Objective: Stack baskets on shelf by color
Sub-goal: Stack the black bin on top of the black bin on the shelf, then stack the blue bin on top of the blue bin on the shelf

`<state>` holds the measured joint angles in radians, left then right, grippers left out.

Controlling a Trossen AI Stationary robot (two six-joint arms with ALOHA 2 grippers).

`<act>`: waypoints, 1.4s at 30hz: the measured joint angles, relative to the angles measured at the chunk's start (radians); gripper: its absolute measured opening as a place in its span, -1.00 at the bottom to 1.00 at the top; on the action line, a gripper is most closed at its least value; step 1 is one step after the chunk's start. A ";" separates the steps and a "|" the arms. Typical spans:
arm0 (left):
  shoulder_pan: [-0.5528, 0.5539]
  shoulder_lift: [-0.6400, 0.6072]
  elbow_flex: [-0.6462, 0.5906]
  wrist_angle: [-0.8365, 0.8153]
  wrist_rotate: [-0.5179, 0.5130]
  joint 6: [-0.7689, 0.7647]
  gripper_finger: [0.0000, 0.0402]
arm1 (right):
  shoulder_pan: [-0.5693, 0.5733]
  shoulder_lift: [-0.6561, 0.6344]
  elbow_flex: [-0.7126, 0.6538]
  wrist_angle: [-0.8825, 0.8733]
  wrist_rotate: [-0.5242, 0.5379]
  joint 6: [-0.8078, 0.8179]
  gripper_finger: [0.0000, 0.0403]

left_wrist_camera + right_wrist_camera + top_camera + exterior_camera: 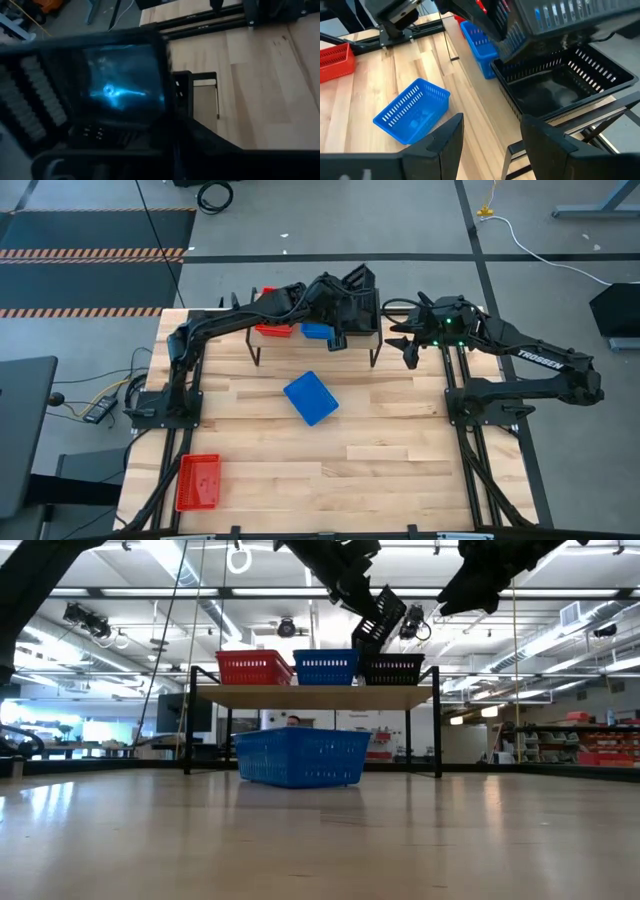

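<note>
Where the high view looks down, the left gripper (345,305) reaches over the shelf (372,337), seemingly clamped on a black basket (358,285); the right gripper (408,340) waits beside the shelf, fingers apart. A blue basket (311,398) lies mid-table, a red basket (198,481) near the front edge. In the low view, that perforated black basket (379,622) hangs tilted above another black basket (391,670), beside blue (325,667) and red (254,667) ones on the shelf.

My table (400,470) is pale planked wood with a soft sheen. The blue basket (311,398) at frame centre is perforated plastic; the shelf (315,696) pairs light wood with thin black metal legs.
</note>
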<state>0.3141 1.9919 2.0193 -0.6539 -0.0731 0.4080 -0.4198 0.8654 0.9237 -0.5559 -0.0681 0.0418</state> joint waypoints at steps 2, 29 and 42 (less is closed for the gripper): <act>0.000 0.000 0.000 -0.004 0.000 -0.009 -0.77 | 0.000 0.000 0.000 -0.001 0.000 0.000 0.00; -0.025 -0.072 0.003 -0.164 -0.039 -0.049 -0.41 | 0.000 0.000 -0.014 -0.005 -0.001 -0.005 0.00; -0.223 -0.060 0.003 -0.501 0.015 -0.507 -0.35 | 0.000 0.000 -0.030 -0.001 -0.004 0.008 0.00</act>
<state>0.0913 1.9318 2.0220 -1.1545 -0.0577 -0.0988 -0.4198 0.8654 0.8940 -0.5573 -0.0723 0.0497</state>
